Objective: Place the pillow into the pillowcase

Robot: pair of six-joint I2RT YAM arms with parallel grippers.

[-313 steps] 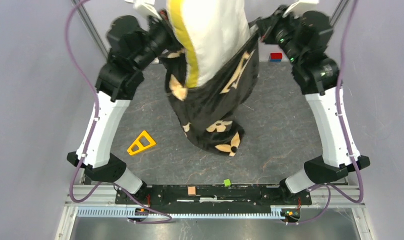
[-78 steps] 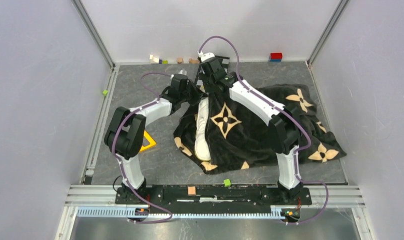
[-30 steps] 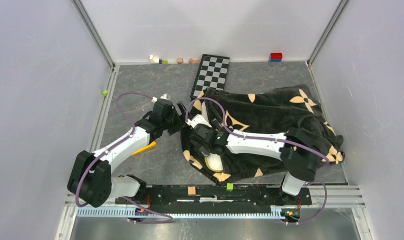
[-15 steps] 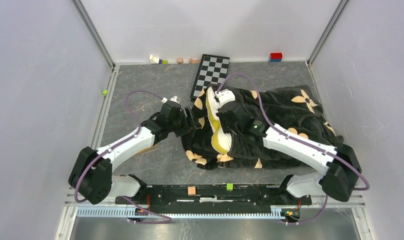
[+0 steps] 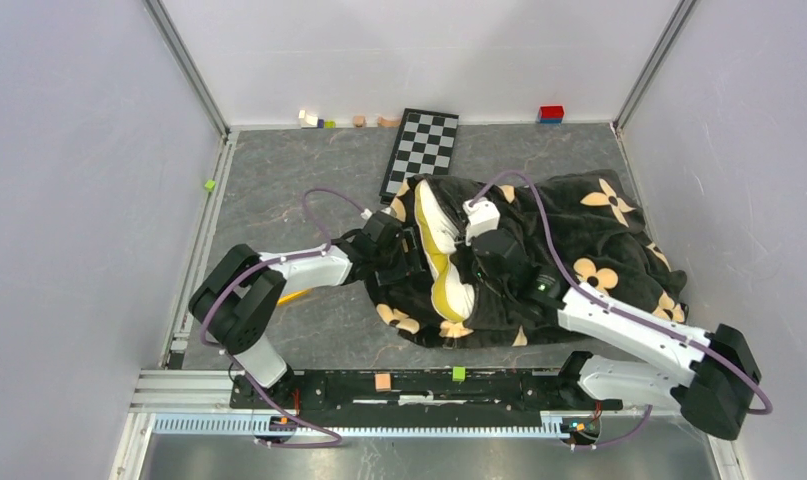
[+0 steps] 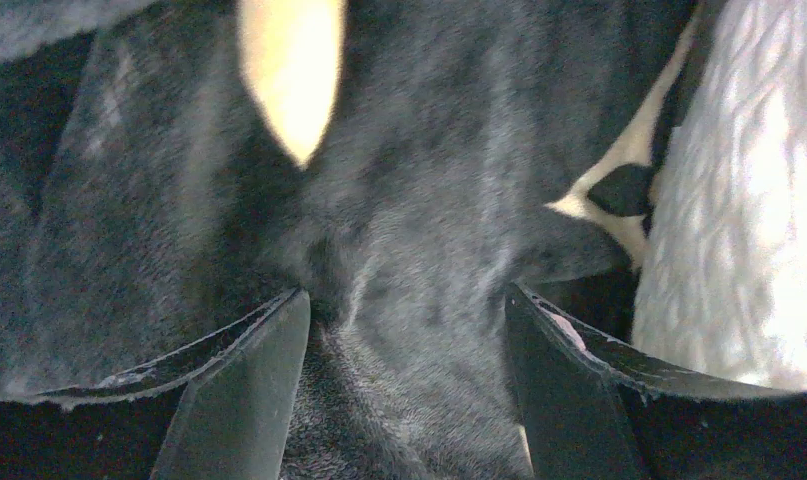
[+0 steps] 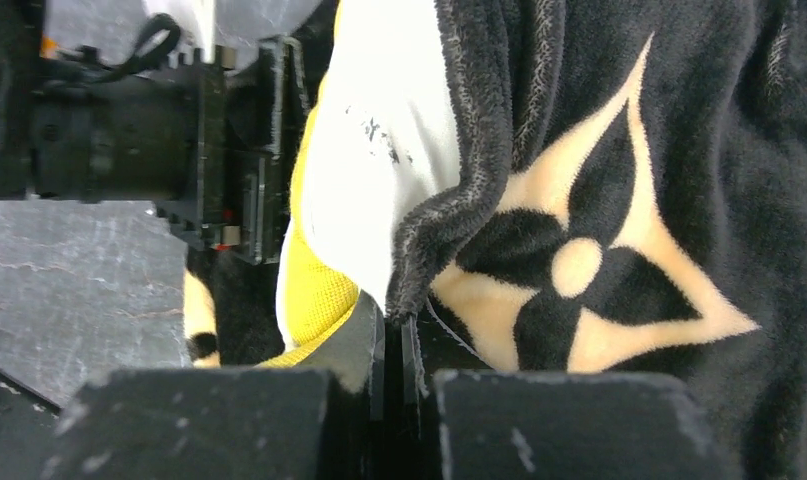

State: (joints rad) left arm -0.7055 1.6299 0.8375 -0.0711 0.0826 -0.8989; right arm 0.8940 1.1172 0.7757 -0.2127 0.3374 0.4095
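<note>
The black pillowcase [image 5: 579, 240] with tan flower motifs lies bunched across the middle and right of the table. At its left opening the pillow [image 5: 441, 245] sticks out, showing its cream face and yellow band. My right gripper [image 7: 394, 325] is shut on the pillowcase's hem [image 7: 449, 215], right beside the pillow's yellow band [image 7: 319, 290]. My left gripper [image 6: 404, 335] stands open, pressed into black plush pillowcase fabric [image 6: 409, 200] that bulges between its fingers [image 6: 244, 400]. The white pillow [image 6: 749, 200] lies just to its right. From above, the left gripper [image 5: 404, 262] sits at the pillowcase's left edge.
A checkered board [image 5: 422, 148] lies behind the pillowcase. An orange triangle [image 5: 293, 297] peeks from under the left arm. Small blocks [image 5: 309, 118] and a red-and-blue one [image 5: 551, 113] sit along the back wall, a green cube [image 5: 209, 184] at the left wall. Walls close in on three sides.
The right gripper has shut on the pillowcase's hem and pulled toward the near right. The left gripper has moved right into the fabric. The pillow's end has shifted slightly right.
</note>
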